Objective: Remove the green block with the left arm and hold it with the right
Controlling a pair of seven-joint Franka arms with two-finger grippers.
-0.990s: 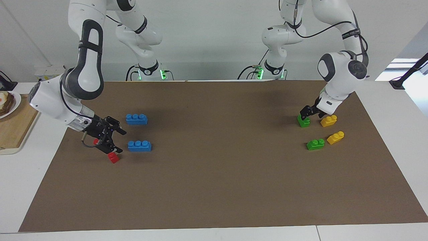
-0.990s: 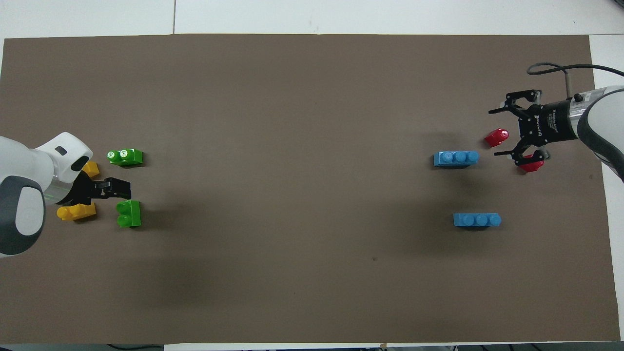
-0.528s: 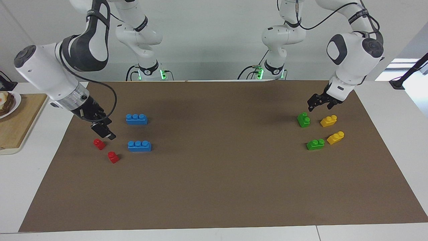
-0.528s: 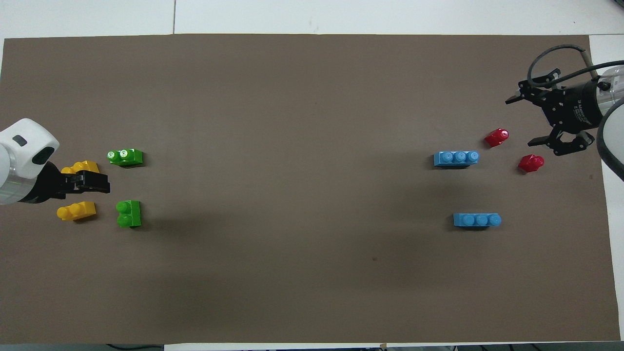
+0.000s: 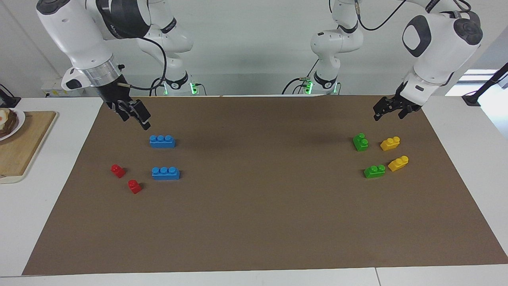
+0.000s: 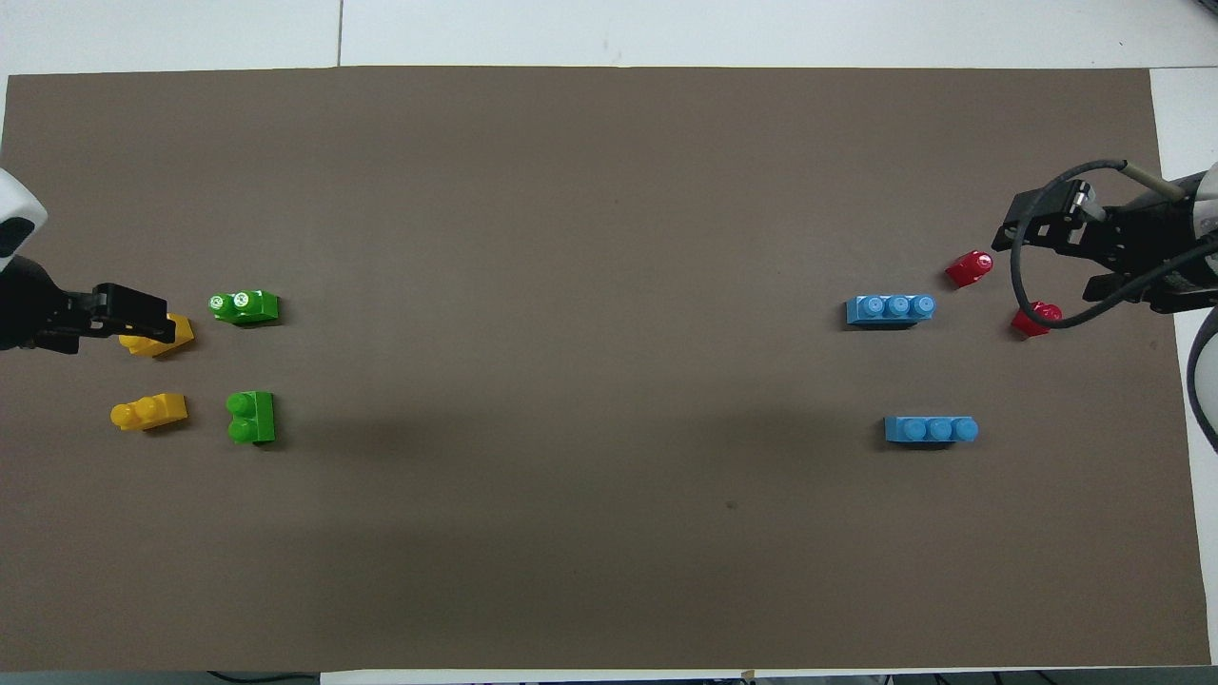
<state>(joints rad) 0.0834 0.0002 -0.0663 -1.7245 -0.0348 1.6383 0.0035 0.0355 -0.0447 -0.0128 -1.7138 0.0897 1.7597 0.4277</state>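
Observation:
Two green blocks lie on the brown mat at the left arm's end: one (image 5: 360,142) (image 6: 251,417) nearer the robots, the other (image 5: 374,171) (image 6: 245,305) farther out. My left gripper (image 5: 388,113) (image 6: 152,323) hangs open and empty above the mat, over the spot by the yellow blocks, touching nothing. At the other end of the table my right gripper (image 5: 137,121) (image 6: 1042,262) is raised and open over the mat, above the area beside the red blocks, and holds nothing.
Two yellow blocks (image 5: 390,143) (image 5: 398,163) sit beside the green ones. Two blue three-stud bricks (image 5: 162,141) (image 5: 165,173) and two small red blocks (image 5: 118,171) (image 5: 134,186) lie at the right arm's end. A wooden board (image 5: 16,147) with a plate stands off the mat there.
Both grippers have risen. The left one left the nearer green block on the mat; the right one lifted away from the red blocks.

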